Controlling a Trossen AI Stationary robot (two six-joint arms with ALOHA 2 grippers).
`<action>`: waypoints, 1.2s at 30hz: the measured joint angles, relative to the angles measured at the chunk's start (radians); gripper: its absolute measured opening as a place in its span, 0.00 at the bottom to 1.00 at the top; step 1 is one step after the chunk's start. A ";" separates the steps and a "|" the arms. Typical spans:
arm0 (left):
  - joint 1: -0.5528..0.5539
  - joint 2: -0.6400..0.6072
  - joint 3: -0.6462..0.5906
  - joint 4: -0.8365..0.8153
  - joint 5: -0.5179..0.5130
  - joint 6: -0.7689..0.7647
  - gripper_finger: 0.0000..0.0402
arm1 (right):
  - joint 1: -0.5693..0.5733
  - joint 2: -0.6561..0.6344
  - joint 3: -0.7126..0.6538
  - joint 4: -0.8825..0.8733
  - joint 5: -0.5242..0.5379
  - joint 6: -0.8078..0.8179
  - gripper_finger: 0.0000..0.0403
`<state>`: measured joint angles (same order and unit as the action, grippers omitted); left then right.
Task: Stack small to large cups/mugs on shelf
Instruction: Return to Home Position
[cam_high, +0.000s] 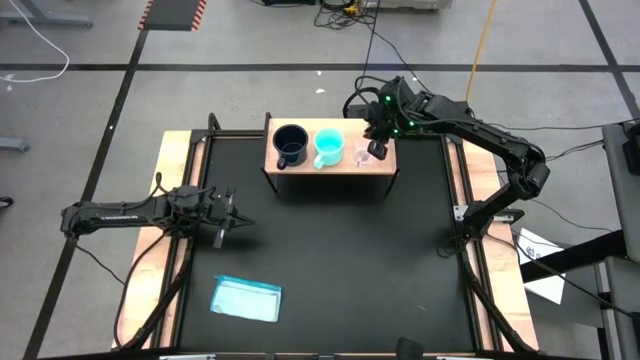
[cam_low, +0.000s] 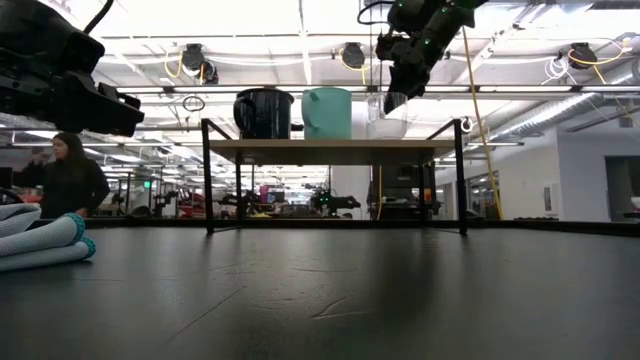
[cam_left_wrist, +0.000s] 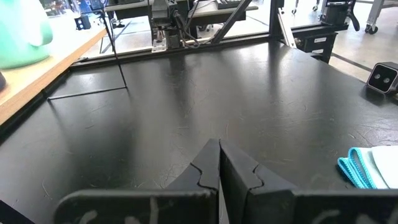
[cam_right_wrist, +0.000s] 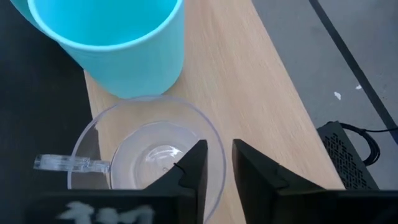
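On the shelf (cam_high: 335, 170), at the far side of the table (cam_high: 340, 260), three vessels are seen in one row. The dark mug (cam_high: 290, 146) is placed toward the left arm's end of the shelf, the turquoise mug (cam_high: 329, 146) in the middle, and the clear cup (cam_high: 362, 156) toward the right arm's end. All three are upright. The turquoise mug is just beside the dark mug and also just beside the clear cup; whether they touch cannot be told.

The right gripper (cam_high: 376, 150) is held over the shelf at the clear cup. In the right wrist view its fingers (cam_right_wrist: 193, 168) are seen a little apart, with a narrow gap between them, and the rim of the clear cup (cam_right_wrist: 149, 149) is seen under this gap. Nothing is gripped. In the low view the right gripper (cam_low: 395, 100) is found above the clear cup (cam_low: 385, 128), not around it. The handle of the cup is pointed toward the near edge of the shelf.

The left gripper (cam_high: 232, 216) is held low over the table at the left side, well apart from the shelf. Its fingers (cam_left_wrist: 205, 168) are pressed together and nothing is held.

A folded light-blue cloth (cam_high: 247, 298) is laid on the near part of the table, toward the left side, near the left gripper but not touched by it.

In the low view a person (cam_low: 65, 180) is seen in the room behind the table.
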<state>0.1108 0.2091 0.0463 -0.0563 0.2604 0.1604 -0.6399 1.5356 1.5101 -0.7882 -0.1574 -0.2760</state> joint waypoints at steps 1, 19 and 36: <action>0.000 0.000 0.000 0.000 0.000 0.000 0.02 | 0.000 0.000 0.000 0.005 0.000 0.000 0.17; 0.000 0.000 0.000 0.000 0.000 0.016 0.02 | 0.000 -0.188 0.000 0.011 -0.001 0.002 0.23; 0.000 0.000 0.000 0.000 -0.027 0.040 0.02 | 0.066 -0.606 -0.172 -0.182 -0.003 0.088 0.00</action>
<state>0.1104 0.2090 0.0463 -0.0563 0.2337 0.2008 -0.5739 0.9292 1.3379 -0.9702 -0.1600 -0.1881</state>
